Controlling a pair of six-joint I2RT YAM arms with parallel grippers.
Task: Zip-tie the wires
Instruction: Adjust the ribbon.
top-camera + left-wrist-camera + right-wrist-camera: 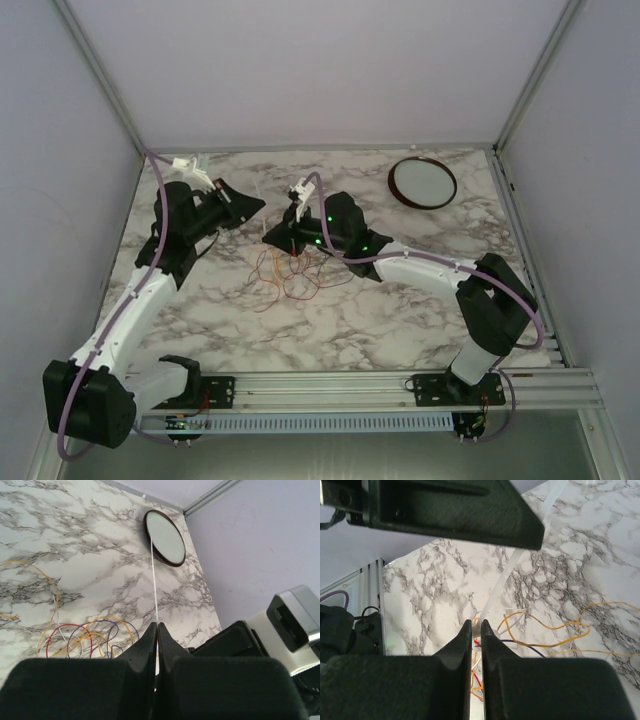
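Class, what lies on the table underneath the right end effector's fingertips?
Looped thin wires on the marble table, and a pale zip tie pinched in the right end effector. The fingers cover where wires and tie meet.

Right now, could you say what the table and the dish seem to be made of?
Table: marble-look, grey veins on white, faint sheen; possibly printed laminate. Dish: matte white face, dark brown rim; possibly ceramic or wood, unclear.
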